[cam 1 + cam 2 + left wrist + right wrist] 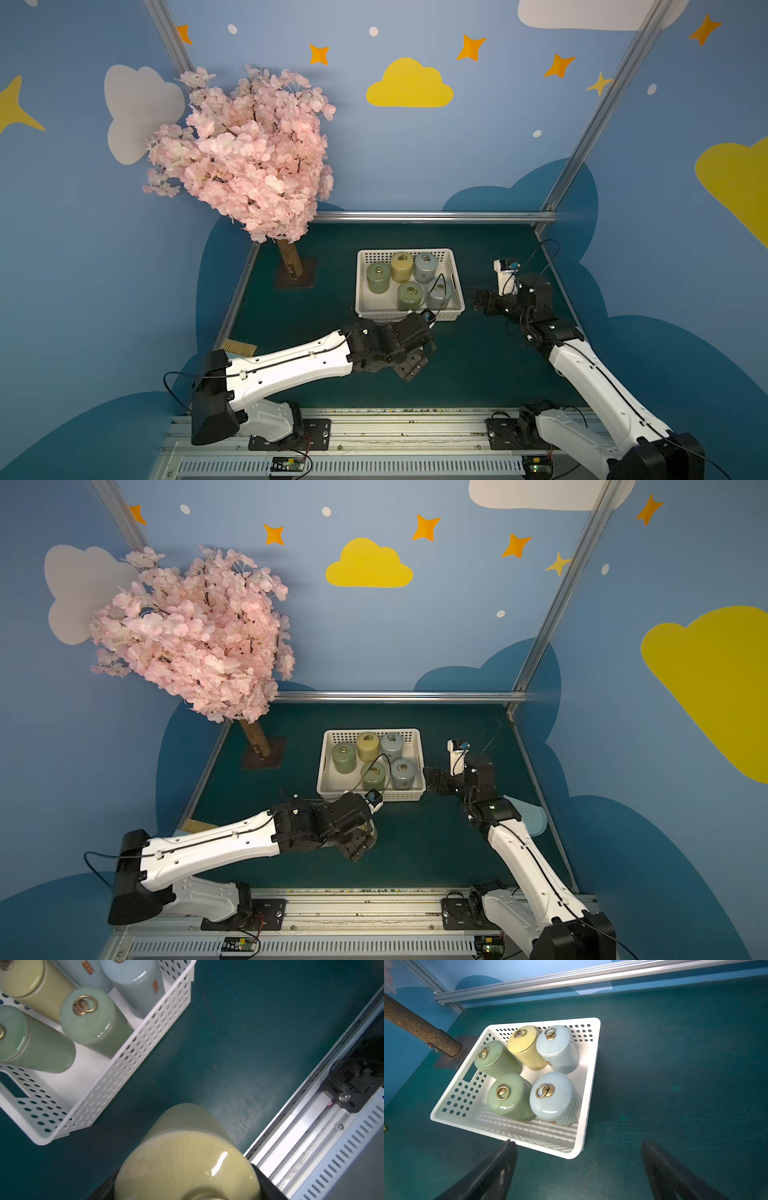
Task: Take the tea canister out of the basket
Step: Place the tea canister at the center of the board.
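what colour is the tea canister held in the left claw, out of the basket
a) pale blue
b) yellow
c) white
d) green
b, the left wrist view shows a yellow canister gripped in the left claw, over the green mat beside the basket.

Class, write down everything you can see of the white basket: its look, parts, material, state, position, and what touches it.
The basket is a shallow white rectangle, plastic by its look, with rounded corners, a smooth rim, walls pierced by rows of round holes and a handle slot in its left wall. It sits flat on the green table. Five lidded canisters stand inside, two green, one yellow, two pale blue; its near left corner is bare.
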Robot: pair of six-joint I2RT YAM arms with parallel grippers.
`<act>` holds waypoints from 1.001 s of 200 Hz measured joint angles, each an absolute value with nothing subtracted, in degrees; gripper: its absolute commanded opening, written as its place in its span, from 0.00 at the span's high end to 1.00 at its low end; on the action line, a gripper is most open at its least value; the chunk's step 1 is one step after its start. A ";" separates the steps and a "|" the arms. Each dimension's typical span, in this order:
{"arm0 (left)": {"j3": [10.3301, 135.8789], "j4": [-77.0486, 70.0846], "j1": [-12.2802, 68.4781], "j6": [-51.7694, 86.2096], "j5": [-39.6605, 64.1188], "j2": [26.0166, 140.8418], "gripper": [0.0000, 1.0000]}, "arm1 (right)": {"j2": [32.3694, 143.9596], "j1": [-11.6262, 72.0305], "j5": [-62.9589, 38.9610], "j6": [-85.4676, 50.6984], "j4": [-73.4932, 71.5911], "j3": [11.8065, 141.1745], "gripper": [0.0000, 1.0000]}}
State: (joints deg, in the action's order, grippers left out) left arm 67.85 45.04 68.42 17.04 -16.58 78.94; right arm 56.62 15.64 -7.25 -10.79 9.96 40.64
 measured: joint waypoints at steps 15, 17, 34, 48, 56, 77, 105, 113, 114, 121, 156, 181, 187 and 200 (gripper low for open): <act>66.35 43.62 69.47 17.65 -16.56 78.96 0.53 | 56.29 15.64 -6.94 -10.96 9.74 40.42 0.02; 66.17 43.44 69.60 17.80 -16.56 78.96 0.53 | 56.27 15.64 -6.90 -11.00 9.69 40.40 0.02; 65.54 42.78 70.43 18.44 -16.71 79.29 0.53 | 56.25 15.64 -6.68 -11.22 9.54 40.32 0.02; 65.43 42.15 71.05 18.90 -17.08 79.90 0.53 | 56.25 15.64 -6.59 -11.33 9.47 40.21 0.02; 65.43 41.76 71.37 19.18 -17.32 80.42 0.53 | 56.25 15.64 -6.50 -11.35 9.41 40.16 0.02; 65.30 40.91 72.20 19.97 -17.82 82.02 0.53 | 56.25 15.64 -6.42 -11.46 9.28 40.16 0.02; 64.47 40.25 73.28 21.15 -18.04 83.44 0.53 | 56.25 15.64 -6.39 -11.53 9.19 40.16 0.02; 64.16 40.16 73.58 21.50 -18.06 83.72 0.53 | 56.25 15.64 -6.39 -11.53 9.19 40.16 0.02; 64.14 40.16 73.60 21.54 -18.04 83.74 0.53 | 56.25 15.64 -6.39 -11.53 9.19 40.16 0.02; 63.90 40.16 73.87 21.98 -18.06 83.94 0.54 | 56.25 15.64 -6.39 -11.53 9.19 40.16 0.02; 62.61 40.01 75.09 23.73 -18.02 84.53 0.53 | 56.25 15.64 -6.22 -11.53 9.19 40.16 0.02; 62.08 39.94 75.83 24.82 -18.04 85.12 0.54 | 56.25 15.64 -6.04 -11.53 9.19 40.16 0.02; 62.08 39.88 76.01 25.10 -18.04 85.43 0.54 | 56.25 15.64 -6.02 -11.53 9.19 40.16 0.02; 62.08 39.75 76.40 25.58 -18.04 86.08 0.54 | 56.25 15.64 -6.00 -11.53 9.19 40.16 0.02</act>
State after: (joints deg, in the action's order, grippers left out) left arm 62.08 39.75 76.40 25.58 -18.04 86.08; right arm 56.25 15.64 -6.00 -11.53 9.19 40.16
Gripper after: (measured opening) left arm 0.816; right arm 0.982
